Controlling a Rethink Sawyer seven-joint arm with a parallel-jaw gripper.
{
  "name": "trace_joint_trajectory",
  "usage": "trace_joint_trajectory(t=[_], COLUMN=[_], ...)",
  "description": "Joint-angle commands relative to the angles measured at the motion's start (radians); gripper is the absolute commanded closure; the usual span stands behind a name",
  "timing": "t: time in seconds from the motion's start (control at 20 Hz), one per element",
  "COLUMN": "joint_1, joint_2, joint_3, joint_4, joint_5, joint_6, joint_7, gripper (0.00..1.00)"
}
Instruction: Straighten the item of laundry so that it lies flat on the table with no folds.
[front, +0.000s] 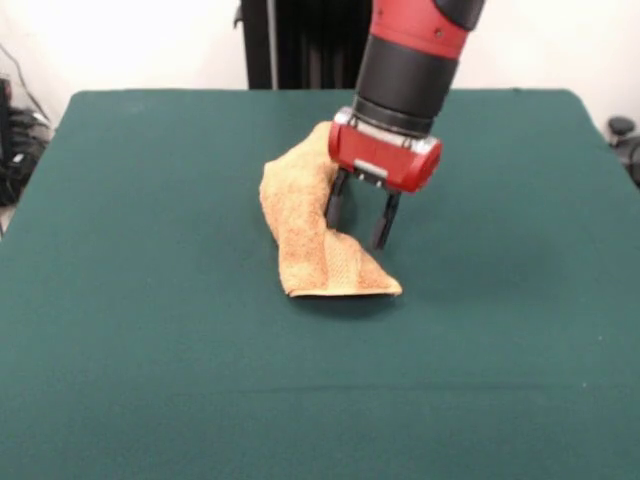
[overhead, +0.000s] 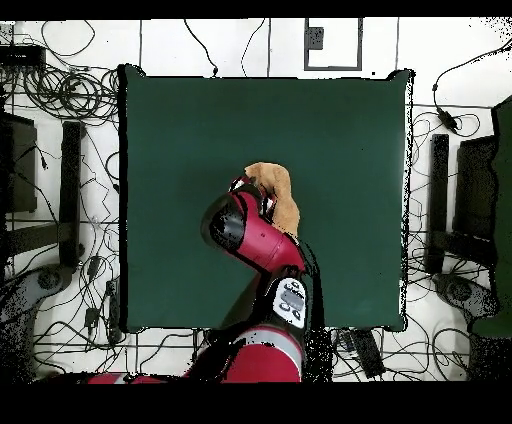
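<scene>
The item of laundry (front: 305, 225) is an orange-tan towel, bunched and folded into a long strip near the middle of the green table (front: 140, 320). Its near end lies flat with a woven band showing, and its far end is humped up. My gripper (front: 356, 236) hangs at the towel's right edge in the front view, open, with both black fingers (front: 336, 205) pointing down. The tips stand at or just above the cloth, and nothing is held between them. From overhead, the towel (overhead: 278, 188) peeks out past the red arm (overhead: 245, 230), which covers the gripper and part of the cloth.
Green tabletop (overhead: 180, 130) spreads wide on every side of the towel. Around the table, cables (overhead: 60, 90) and dark stands (overhead: 72, 190) lie on the floor in the overhead view. A black column (front: 300, 40) stands behind the table's far edge.
</scene>
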Motion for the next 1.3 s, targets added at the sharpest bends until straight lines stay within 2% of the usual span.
trace_joint_trajectory(t=[0.05, 0.7, 0.9, 1.05, 1.3], joint_1=[0.016, -0.019, 0.005, -0.001, -0.047], joint_2=[0.111, 0.063, 0.056, 0.065, 0.131], joint_3=[0.085, 0.135, 0.111, 0.118, 0.194], joint_4=[-0.072, -0.044, -0.043, -0.045, -0.093], joint_5=[0.112, 0.097, 0.119, 0.123, 0.099], joint_6=[-0.068, -0.049, -0.031, -0.019, -0.083], joint_7=[0.289, 0.331, 0.327, 0.322, 0.337], gripper=[0.00, 0.00, 0.00, 0.00, 0.00])
